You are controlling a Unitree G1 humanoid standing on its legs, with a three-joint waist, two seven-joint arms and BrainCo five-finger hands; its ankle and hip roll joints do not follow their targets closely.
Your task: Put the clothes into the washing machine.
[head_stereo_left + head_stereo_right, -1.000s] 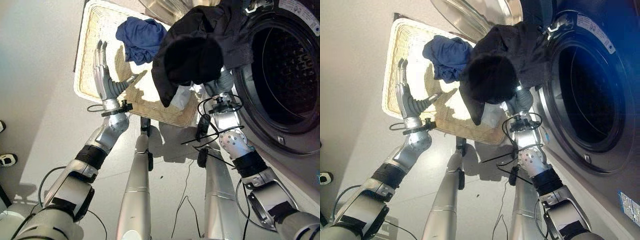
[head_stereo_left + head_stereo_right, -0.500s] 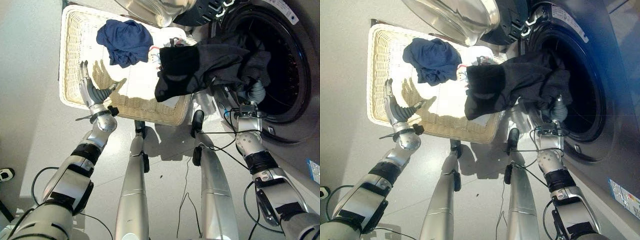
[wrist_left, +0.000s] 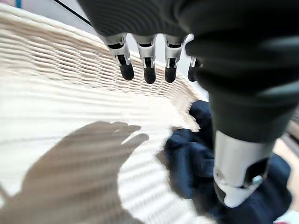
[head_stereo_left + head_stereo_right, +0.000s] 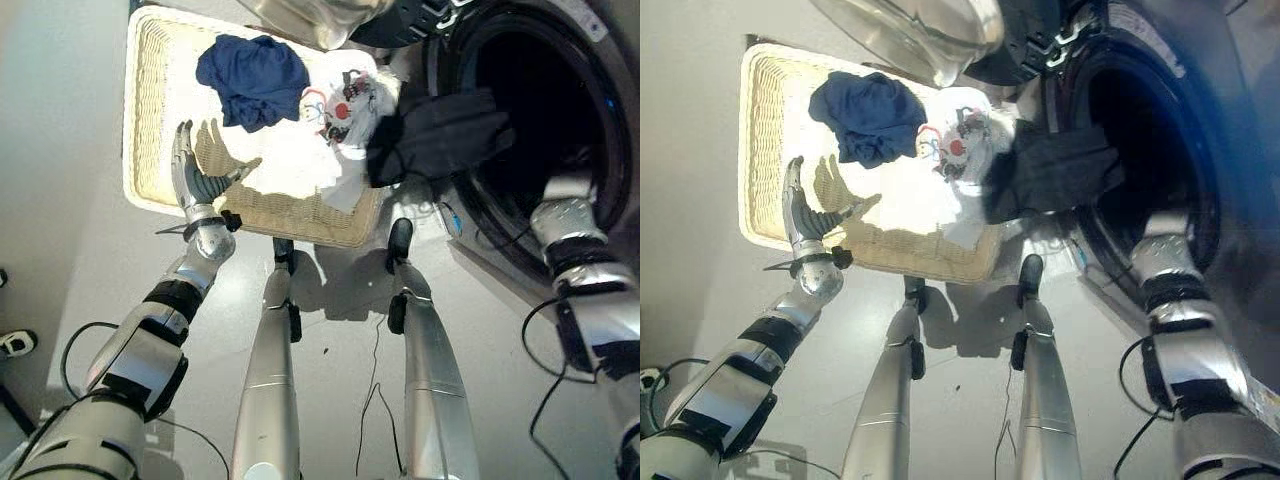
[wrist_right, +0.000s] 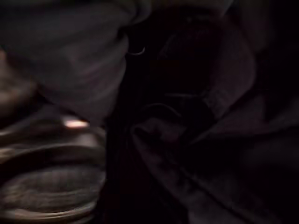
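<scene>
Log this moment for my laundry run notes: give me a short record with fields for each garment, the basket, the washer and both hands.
black garment: draped over the drum opening's rim, partly inside
blue garment: in the basket
white printed garment: in the basket, beside the black one
basket: wicker, on the floor next to the washing machine
washer door: open
left hand: open above the basket, holding nothing
right hand: reached into the drum, fingers hidden

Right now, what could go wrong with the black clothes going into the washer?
Part of the black clothes hangs out over the washer rim toward the basket, so it might slip back out or get caught by the door. The blue shirt and white shirt lie in the basket and could be forgotten.
</scene>
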